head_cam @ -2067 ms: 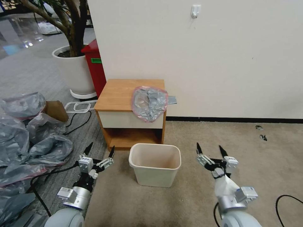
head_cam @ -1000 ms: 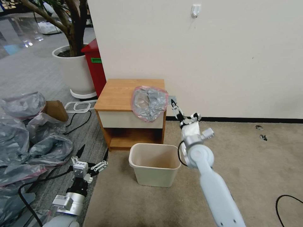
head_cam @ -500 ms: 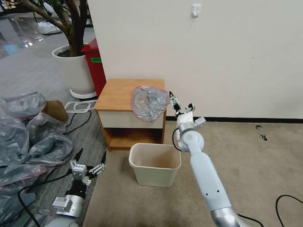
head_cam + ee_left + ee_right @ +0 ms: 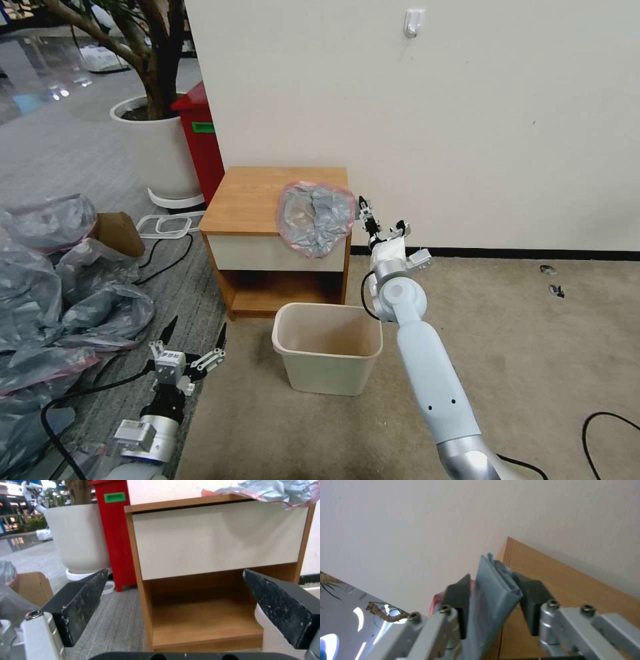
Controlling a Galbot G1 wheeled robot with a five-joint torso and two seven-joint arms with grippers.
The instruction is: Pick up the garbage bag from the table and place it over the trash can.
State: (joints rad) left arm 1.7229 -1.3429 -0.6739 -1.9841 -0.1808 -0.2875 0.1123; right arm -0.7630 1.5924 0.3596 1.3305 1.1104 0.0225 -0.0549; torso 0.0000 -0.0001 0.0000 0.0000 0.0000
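Head view: your right arm is reaching forward past the trash can [image 4: 327,347], forearm rising steeply, wrist bent toward the right side edge of the table [image 4: 257,193]. The right gripper [image 4: 366,215] is sitting at that edge, just beside the garbage bag [image 4: 315,217]. The bag is lying crumpled on the table's top, near the front right corner, its pink-red rim drooping over the cream drawer front.

Right wrist view: the right gripper [image 4: 496,590] is closing on a folded grey tab of the garbage bag [image 4: 493,592]. Both dark pads [image 4: 460,600] are touching the folded plastic from either side, so the jaws are narrow with the fold standing between them. A trace of pink rim is showing behind one pad. The table [image 4: 573,585] edge is running just behind the jaws, and the plain wall is filling the space beyond.

Left wrist view: your left gripper [image 4: 173,610] is hanging low with its jaws spread wide. Between the jaws you are looking into the shelf gap of the table [image 4: 216,537]; the garbage bag [image 4: 276,491] is lying above them on the top.

Head view again: the left gripper [image 4: 193,340] is hovering low over the floor, well apart from the table, with a heap of grey bags [image 4: 60,293] to its outer side. Open carpet is lying to the outer side of the right arm. The trash can is standing lower and nearer than the right jaws, mouth open.
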